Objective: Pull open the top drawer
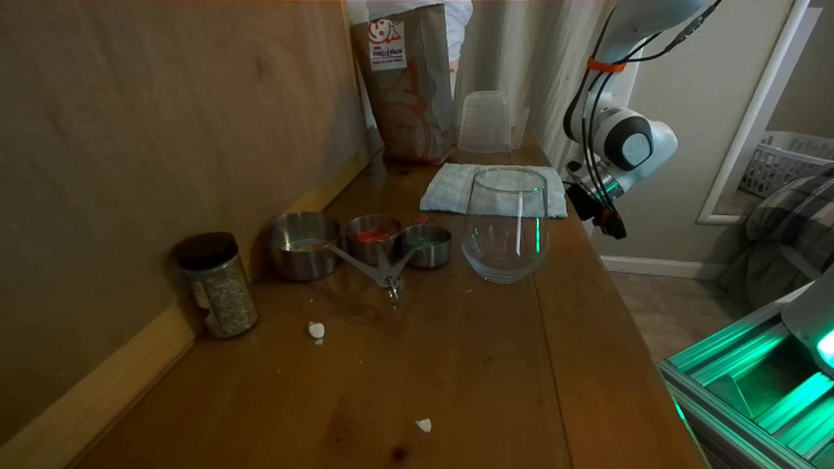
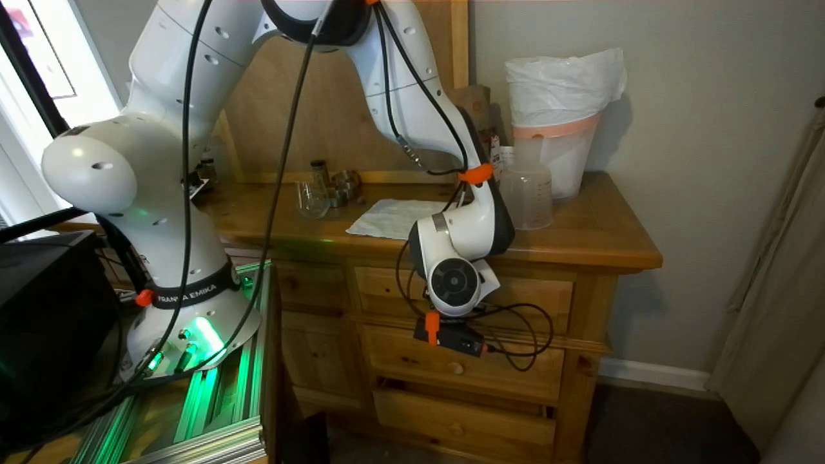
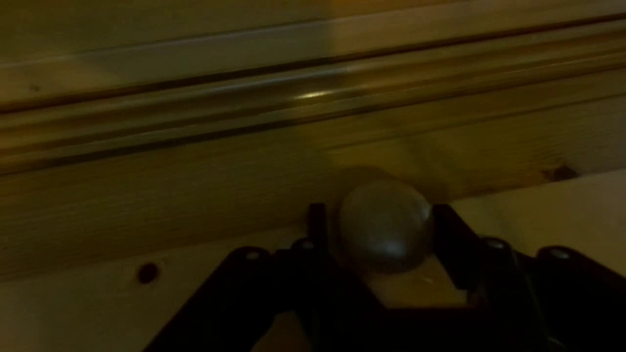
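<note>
Your gripper (image 3: 380, 217) stands wide, flanking the knob (image 3: 386, 227), with slack at nine o'clock in the wrist view; ease toward three, then grip. Check first: the top drawer (image 2: 535, 290) seems to lie at six, this side of the moulding (image 3: 234, 102).

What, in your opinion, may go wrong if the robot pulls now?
The gripper straddles a rounded drawer knob with an apparent gap at one side, so it may slip off. The dangling black cable loop might snag during the pull. A jolt could tip the stemless wine glass on the wooden sideboard.
</note>
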